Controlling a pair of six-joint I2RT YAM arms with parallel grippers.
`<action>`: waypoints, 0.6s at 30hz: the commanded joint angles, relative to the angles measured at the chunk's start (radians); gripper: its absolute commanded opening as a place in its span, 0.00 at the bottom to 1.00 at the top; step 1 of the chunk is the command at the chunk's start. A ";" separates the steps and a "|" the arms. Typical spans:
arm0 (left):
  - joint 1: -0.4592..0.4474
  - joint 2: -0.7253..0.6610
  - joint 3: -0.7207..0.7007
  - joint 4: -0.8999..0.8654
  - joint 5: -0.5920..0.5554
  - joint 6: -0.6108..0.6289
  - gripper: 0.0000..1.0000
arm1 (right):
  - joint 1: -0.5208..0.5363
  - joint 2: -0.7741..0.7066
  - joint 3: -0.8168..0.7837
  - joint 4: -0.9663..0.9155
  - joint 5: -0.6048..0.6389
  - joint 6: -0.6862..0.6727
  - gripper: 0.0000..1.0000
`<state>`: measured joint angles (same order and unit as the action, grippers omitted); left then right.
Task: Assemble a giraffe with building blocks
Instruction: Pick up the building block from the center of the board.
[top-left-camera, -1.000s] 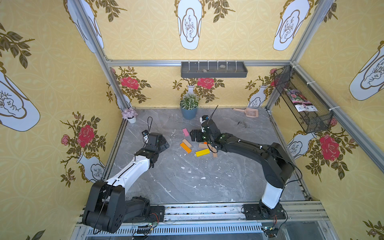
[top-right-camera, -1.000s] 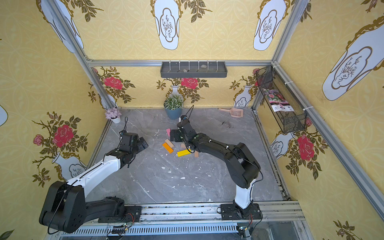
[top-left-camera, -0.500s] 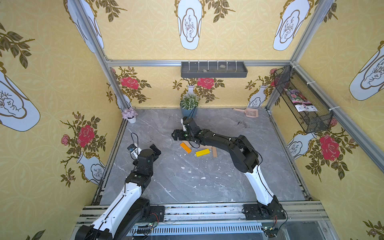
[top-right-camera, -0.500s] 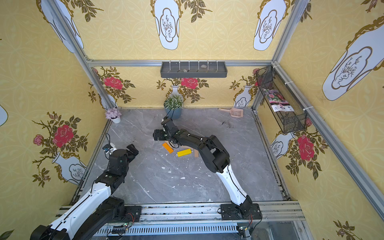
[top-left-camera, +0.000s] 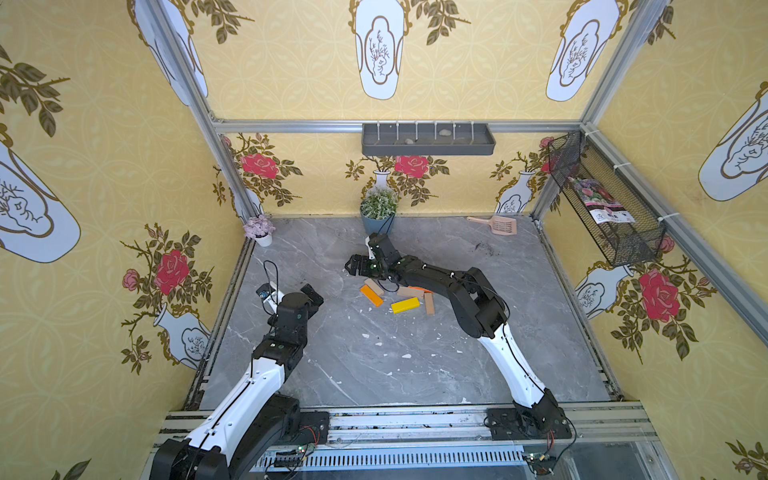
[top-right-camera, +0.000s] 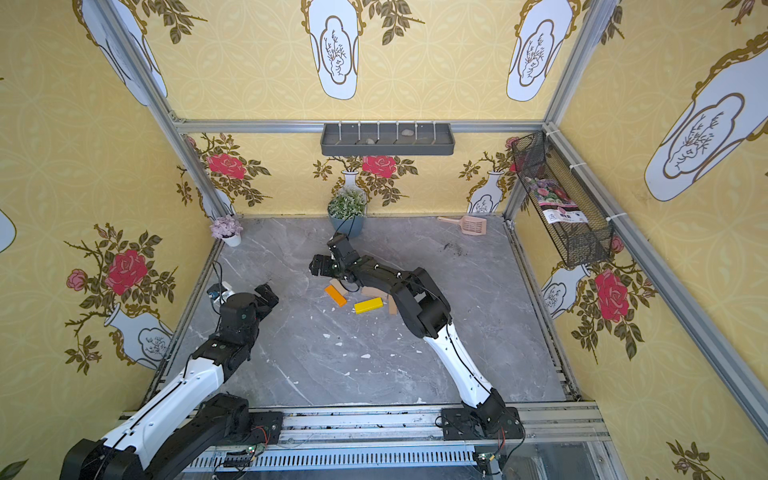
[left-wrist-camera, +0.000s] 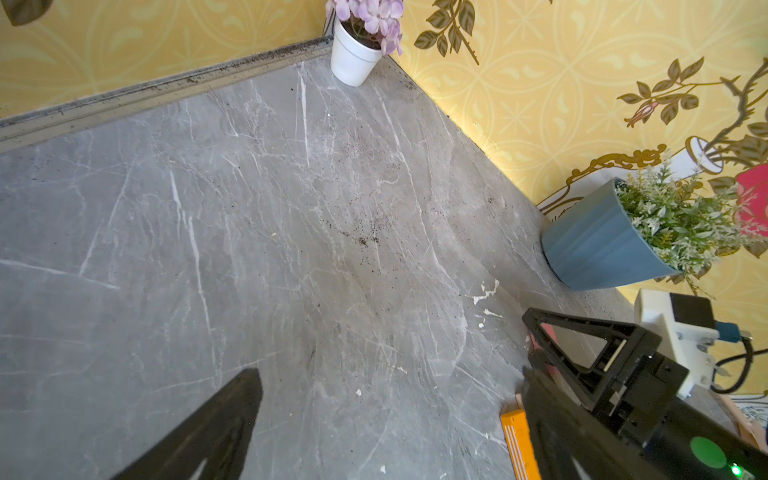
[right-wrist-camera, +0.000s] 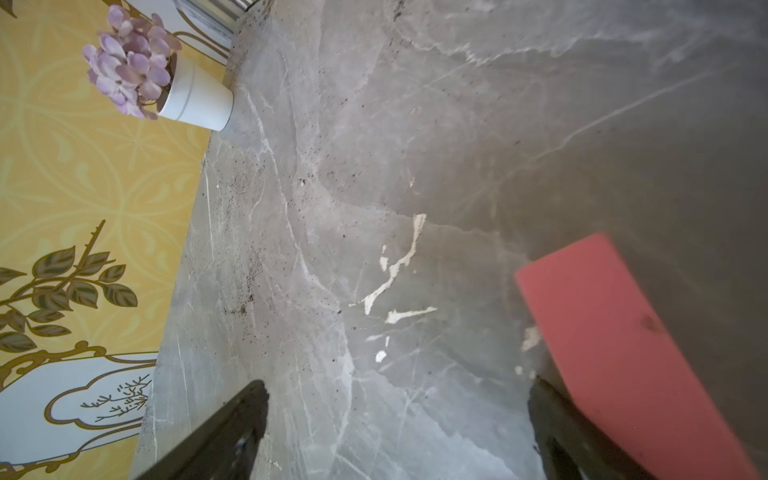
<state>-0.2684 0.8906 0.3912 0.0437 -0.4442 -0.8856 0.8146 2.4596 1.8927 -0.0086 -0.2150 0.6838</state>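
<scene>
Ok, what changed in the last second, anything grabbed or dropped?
The right gripper swung toward the robot's left, now open beside the pink block. The left gripper drew back, then stayed there, open. Nothing grabbed. The orange block and yellow block stayed put.

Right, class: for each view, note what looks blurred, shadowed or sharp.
Right wrist view: pink block close and soft-edged, marble table beside it in shadow. Left wrist view: marble veins sharp, evenly lit. Both top views: yellow block crisp.

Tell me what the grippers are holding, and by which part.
Nothing. The left gripper and right gripper are open; the pink block lies loose beside the right one.
</scene>
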 joint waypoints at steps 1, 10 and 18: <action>0.000 0.007 0.013 0.002 0.024 0.029 0.99 | -0.004 -0.023 -0.045 -0.012 0.007 0.015 0.97; 0.000 0.030 0.020 0.005 0.036 0.035 0.99 | -0.030 -0.040 -0.074 -0.010 0.002 0.003 0.98; 0.000 0.030 0.020 0.006 0.035 0.039 0.99 | -0.064 -0.036 -0.073 -0.015 -0.002 0.008 0.98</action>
<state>-0.2684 0.9211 0.4088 0.0422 -0.4107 -0.8612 0.7574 2.4199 1.8271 0.0059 -0.2230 0.6868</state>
